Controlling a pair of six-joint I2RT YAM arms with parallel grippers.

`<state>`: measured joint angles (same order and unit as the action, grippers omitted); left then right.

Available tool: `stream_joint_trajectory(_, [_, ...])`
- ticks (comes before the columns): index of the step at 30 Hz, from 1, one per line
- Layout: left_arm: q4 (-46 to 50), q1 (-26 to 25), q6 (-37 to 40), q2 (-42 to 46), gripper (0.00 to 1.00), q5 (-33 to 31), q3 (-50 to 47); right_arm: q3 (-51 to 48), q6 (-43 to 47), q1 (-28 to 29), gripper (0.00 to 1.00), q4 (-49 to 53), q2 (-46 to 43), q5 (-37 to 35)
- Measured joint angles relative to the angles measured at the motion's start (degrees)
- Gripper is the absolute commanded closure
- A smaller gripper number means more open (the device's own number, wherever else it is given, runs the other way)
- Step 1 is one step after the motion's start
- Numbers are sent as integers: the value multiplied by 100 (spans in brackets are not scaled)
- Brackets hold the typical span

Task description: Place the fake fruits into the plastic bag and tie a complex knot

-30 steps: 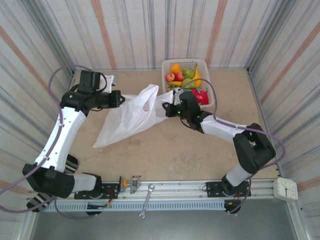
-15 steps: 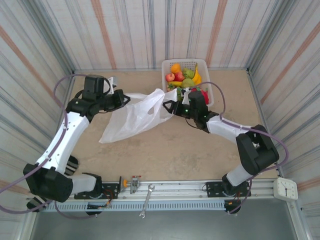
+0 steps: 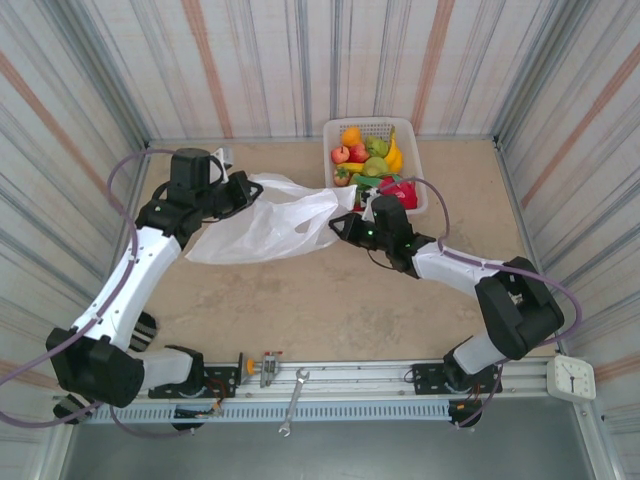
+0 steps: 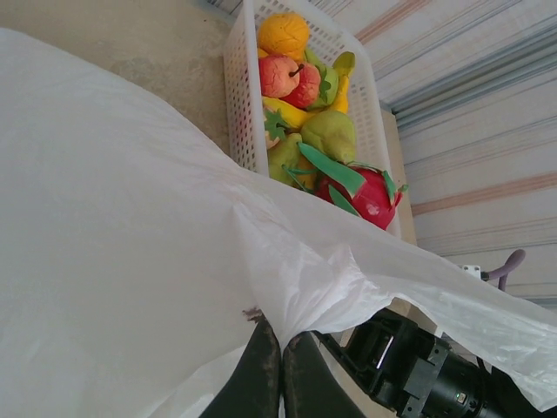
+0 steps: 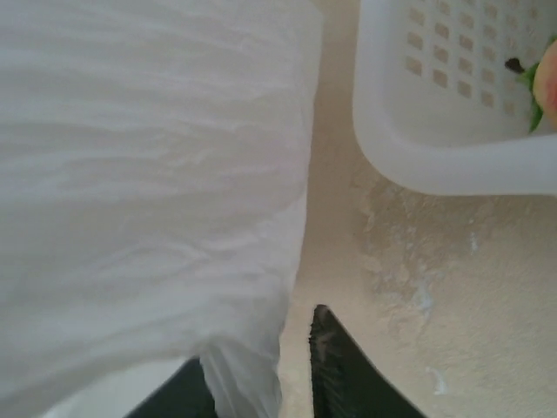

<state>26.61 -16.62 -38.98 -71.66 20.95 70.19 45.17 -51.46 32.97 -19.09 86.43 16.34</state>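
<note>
Thin, crinkly white translucent plastic bag (image 3: 262, 228) spread over the tan table (image 3: 300, 305) at upper centre of the overhead view, strung between left gripper (image 3: 247, 190) and right gripper (image 3: 338, 222). Left jaws pressed together, pinching a fold of the film at the bottom of the left wrist view. Right jaws part-spread with a hanging bag edge between them; cannot tell whether clamped. Glossy fake fruits (image 3: 368, 160) heaped in the white lattice plastic basket (image 3: 328, 131) at top centre, just beyond the bag.

We look down on the whole table (image 3: 330, 300) from above and behind. Both wrist cameras sit close against the plastic bag (image 4: 113, 218), each catching the basket (image 5: 452, 165), as the overhead view does.
</note>
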Motion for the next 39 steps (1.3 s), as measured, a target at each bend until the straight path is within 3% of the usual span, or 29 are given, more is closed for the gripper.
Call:
stream_joint_trajectory(2, [0, 0, 15, 0, 100, -9, -2, 4, -9, -11, 100, 63, 0, -20])
stream_joint_trajectory(11, [212, 92, 262, 22, 100, -142, 184, 52, 378, -42, 100, 815, -186, -181])
stream_joint_trajectory(25, [708, 815, 763, 212, 100, -83, 916, 133, 1515, -551, 100, 2247, -887, -632])
stream_joint_trajectory(35, [824, 907, 1034, 223, 100, 256, 966, 118, 2068, -752, 100, 2485, -1152, -422])
stream_joint_trajectory(39, [778, 739, 1104, 219, 100, 479, 966, 7, 2310, -750, 78, 2238, -1237, -4])
